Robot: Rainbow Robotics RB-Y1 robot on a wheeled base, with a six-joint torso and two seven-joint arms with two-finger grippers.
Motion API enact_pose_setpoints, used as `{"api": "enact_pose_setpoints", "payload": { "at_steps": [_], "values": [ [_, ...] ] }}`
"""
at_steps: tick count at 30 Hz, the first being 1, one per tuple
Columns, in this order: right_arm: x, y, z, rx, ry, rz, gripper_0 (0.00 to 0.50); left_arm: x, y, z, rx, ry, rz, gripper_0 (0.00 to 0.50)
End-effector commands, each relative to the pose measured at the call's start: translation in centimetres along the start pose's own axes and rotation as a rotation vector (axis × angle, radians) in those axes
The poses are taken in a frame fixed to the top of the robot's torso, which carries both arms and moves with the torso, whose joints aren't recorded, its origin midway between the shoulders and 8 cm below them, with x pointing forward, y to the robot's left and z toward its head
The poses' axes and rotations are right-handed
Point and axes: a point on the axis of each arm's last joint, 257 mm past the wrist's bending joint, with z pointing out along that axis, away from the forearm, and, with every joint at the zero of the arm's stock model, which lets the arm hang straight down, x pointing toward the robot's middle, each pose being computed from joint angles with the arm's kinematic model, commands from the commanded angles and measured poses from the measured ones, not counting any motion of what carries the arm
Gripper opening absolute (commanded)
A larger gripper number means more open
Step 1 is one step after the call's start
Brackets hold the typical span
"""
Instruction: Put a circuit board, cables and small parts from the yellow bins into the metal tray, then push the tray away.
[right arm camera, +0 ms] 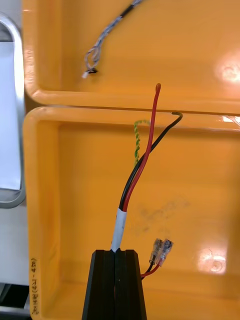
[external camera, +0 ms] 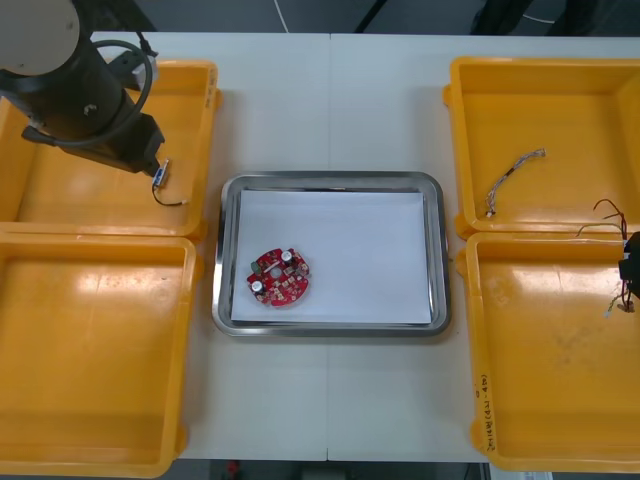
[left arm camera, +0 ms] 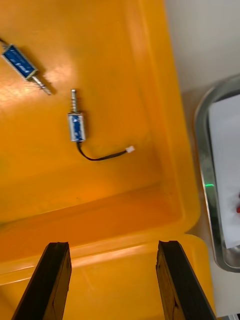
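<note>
A: So, R gripper (right arm camera: 116,252) status?
B: Clamped on the red-black cable (right arm camera: 137,175) over its near bin (right arm camera: 42,200). Lift clear of the rim, release over the tray (external camera: 330,180), beside the circuit board (external camera: 279,278)
A: L gripper (left arm camera: 114,245)?
B: Fingers apart, near a small metal part (left arm camera: 76,126)

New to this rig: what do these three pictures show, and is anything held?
A two-armed robot works at a table. The front view looks down from above; each wrist view comes from that arm's camera. Yellow bins flank a metal tray holding a red circuit board. The right jaws, over the near right bin, are shut on a red, black and yellow cable. The left jaws stand open above small metal parts in the far left bin. A blue and white cable lies in the far right bin.
</note>
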Motion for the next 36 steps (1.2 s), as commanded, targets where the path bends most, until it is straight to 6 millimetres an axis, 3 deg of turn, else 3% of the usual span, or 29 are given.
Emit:
{"api": "enact_pose_setpoints", "payload": {
  "at_steps": [1, 10, 17, 23, 36],
  "values": [
    [-1.6, 1.6, -1.9, 0.01, -0.027, -0.161, 0.0, -3.2, 4.4, -2.9, -0.045, -0.094, -0.154, 0.5],
    [-2.3, 5.8, -2.4, -0.055, -0.013, -0.36, 0.0, -5.9, 7.5, -2.9, -0.027, -0.178, -0.278, 0.5],
    [-3.1, 9.6, -2.2, -0.083, -0.011, -0.526, 0.0, -8.4, 8.5, -3.2, -0.029, -0.217, -0.334, 0.5],
    [-3.7, 12.7, -1.8, -0.078, -0.007, -0.674, 0.0, -9.5, 7.8, -3.4, -0.01, -0.218, -0.356, 0.5],
    [-6.6, 21.6, -0.1, -0.112, -0.035, -0.964, 0.0, -11.0, 5.6, 0.0, 0.039, -0.214, -0.417, 0.5]
  ]
}}
